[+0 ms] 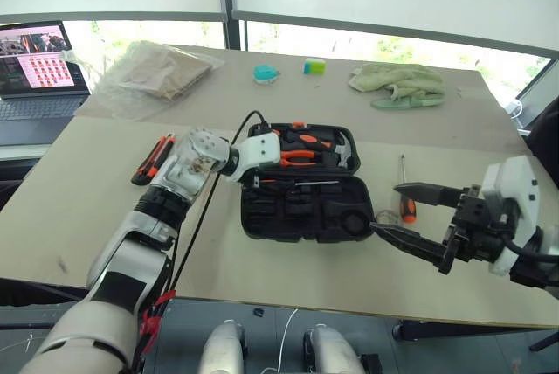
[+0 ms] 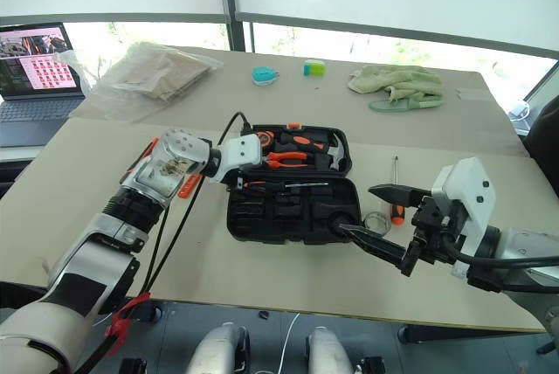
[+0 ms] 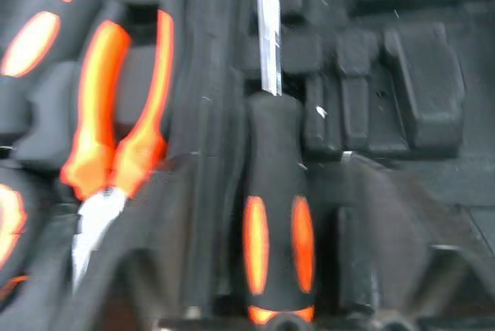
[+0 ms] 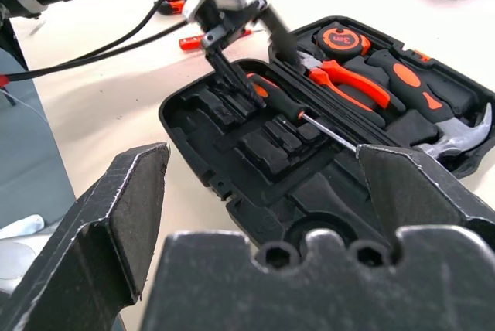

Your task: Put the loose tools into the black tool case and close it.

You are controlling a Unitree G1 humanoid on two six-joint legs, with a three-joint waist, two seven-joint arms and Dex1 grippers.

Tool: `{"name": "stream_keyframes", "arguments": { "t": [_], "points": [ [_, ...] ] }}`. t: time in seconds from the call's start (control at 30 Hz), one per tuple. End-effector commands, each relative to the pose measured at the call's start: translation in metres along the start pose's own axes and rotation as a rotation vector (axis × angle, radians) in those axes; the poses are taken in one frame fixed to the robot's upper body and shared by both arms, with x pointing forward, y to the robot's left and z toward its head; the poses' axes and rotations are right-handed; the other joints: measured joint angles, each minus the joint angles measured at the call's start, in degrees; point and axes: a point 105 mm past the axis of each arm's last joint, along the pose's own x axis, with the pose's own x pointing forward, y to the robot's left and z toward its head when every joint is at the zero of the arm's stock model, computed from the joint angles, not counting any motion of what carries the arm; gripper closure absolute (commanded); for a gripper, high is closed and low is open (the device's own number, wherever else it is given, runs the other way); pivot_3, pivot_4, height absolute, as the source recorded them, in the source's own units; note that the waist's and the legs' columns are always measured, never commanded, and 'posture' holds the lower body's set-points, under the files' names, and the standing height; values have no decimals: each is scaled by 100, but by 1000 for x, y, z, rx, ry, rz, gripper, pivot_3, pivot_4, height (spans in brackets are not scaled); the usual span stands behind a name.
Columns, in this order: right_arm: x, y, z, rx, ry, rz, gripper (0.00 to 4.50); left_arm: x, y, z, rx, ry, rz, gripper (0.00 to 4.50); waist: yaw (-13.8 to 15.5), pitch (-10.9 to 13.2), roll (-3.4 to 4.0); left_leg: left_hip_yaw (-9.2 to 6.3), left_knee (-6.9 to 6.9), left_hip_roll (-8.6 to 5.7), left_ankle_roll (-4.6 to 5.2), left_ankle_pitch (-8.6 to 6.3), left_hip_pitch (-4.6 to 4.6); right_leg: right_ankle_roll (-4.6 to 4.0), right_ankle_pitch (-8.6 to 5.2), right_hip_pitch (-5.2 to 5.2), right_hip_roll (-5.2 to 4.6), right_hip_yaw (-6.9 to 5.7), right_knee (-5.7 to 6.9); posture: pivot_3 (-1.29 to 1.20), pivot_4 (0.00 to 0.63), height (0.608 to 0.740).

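We see left gripper [image 4: 240, 56] parted over screwdriver [image 4: 290, 108], right gripper [image 1: 417, 217] wide, empty (screwdriver may sit unseated, blocking black tool case [image 1: 301, 217] closure).

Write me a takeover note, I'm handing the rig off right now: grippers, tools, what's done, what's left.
Left gripper: open over the screwdriver lying in the black tool case.
Right gripper: open, empty, beside the case.
Done: one screwdriver in the open case.
Left: utility knife on the table by the left arm, small screwdriver and ring by the right gripper; then close the case.
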Motion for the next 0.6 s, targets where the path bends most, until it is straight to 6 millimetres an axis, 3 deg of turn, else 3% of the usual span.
{"name": "stream_keyframes", "arguments": {
  "t": [0.03, 0.3, 0.6],
  "points": [
    [1, 1, 8, -28, -33, 4, 0, -13, 12, 26, 71, -57, 36, 1409, 2, 0, 0, 0, 0, 0, 0, 0, 0, 0, 0, 0, 0, 0, 0, 0, 150, 740],
    [1, -6, 1, -38, -4, -24, 0, 8, 2, 19, 98, -24, -30, 4364, 9, 0, 0, 1, 4, -2, 1, 0, 0, 1, 0, 3, 0, 0, 0, 0, 150, 740],
    [-1, -8, -1, -20, -6, -44, 0, 27, -5, 11, 107, 24, -74, 4459, 2, 0, 0, -2, 6, -2, 1, 0, -6, 1, 0, 0, 1, -1, 1, 0, 150, 740]
  ]
}}
